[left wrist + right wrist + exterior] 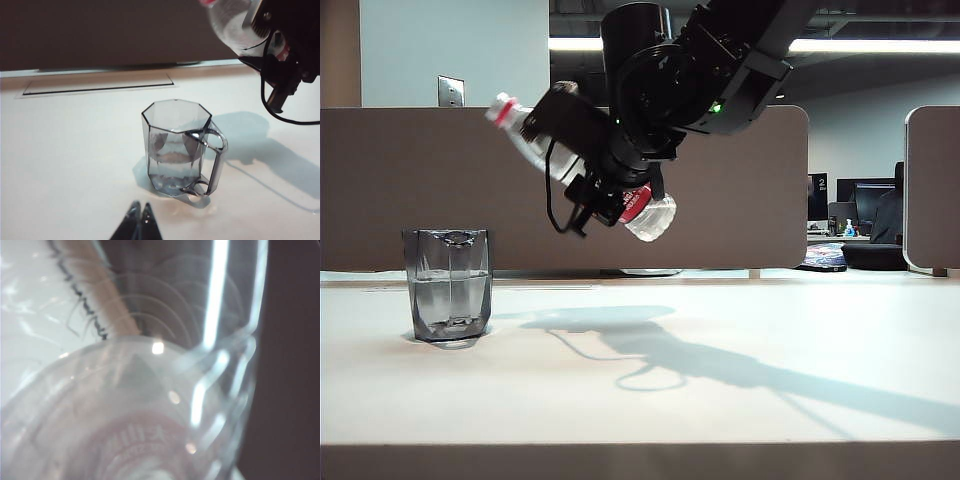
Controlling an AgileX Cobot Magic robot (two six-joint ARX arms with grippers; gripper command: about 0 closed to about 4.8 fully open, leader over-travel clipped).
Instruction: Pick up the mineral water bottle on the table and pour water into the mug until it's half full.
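Bottle of mineral water [535, 145] hangs tilted above the table [720, 400], clamped in the right gripper [605, 185], its neck pointing up-left, right of the mug [448, 285]. The mug holds water [448, 295] and stands alone. From the left wrist, the left gripper [139, 220] has its fingers pressed together near the handled mug [181, 147]. The right wrist shows clear bottle plastic [150, 415].
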